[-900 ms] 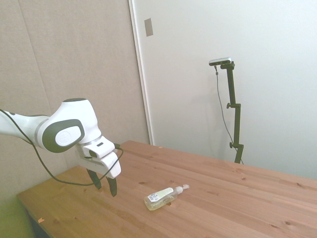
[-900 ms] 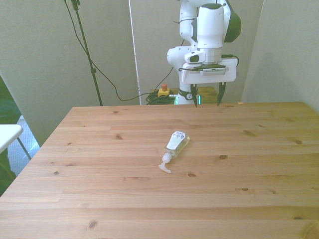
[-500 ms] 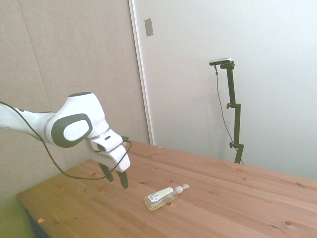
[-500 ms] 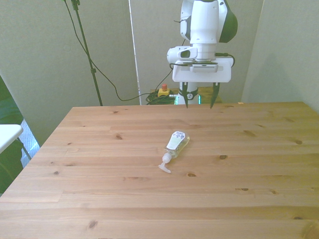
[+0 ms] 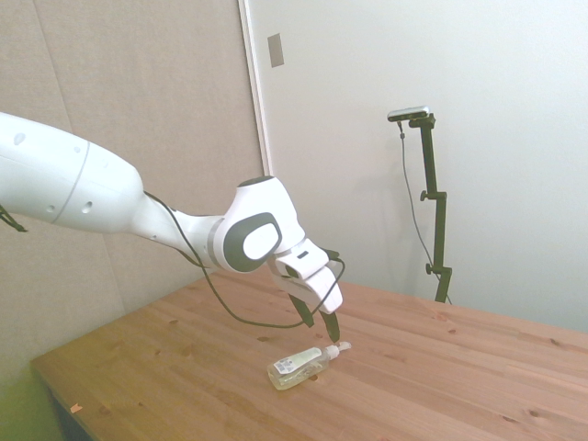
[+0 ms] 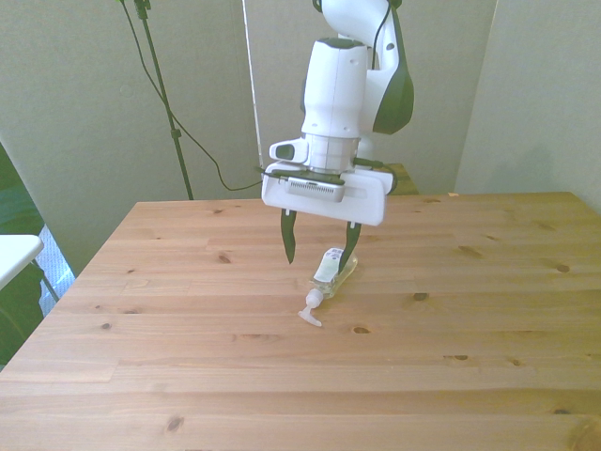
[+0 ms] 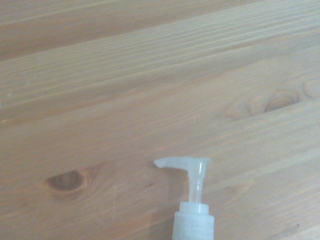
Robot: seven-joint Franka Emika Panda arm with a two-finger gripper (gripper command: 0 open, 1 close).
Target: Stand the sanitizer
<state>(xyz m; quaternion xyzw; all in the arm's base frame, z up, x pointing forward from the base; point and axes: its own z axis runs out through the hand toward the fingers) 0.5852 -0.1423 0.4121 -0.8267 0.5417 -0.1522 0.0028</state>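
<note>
The sanitizer (image 6: 328,273) lies on its side near the middle of the wooden table (image 6: 188,376), a small clear bottle of pale liquid with a light label. Its white pump nozzle (image 6: 310,315) points toward the table's near edge in the front view. In the side view the sanitizer (image 5: 296,368) lies just below the arm's hand. My gripper (image 6: 319,262) hangs open right over the bottle, one finger on each side of its upper body and a little above the wood. In the side view the gripper (image 5: 321,324) hovers over the nozzle end. The wrist view shows the nozzle (image 7: 191,169) and neck from close by.
Bare wood (image 5: 441,386) surrounds the bottle on all sides. A white surface (image 6: 14,250) sits beyond the table at the front view's left edge. Cables hang behind the table's far edge.
The arm has reached out from the table's far edge and come to hang over the sanitizer. The fingers have stayed open, and the bottle has not moved.
</note>
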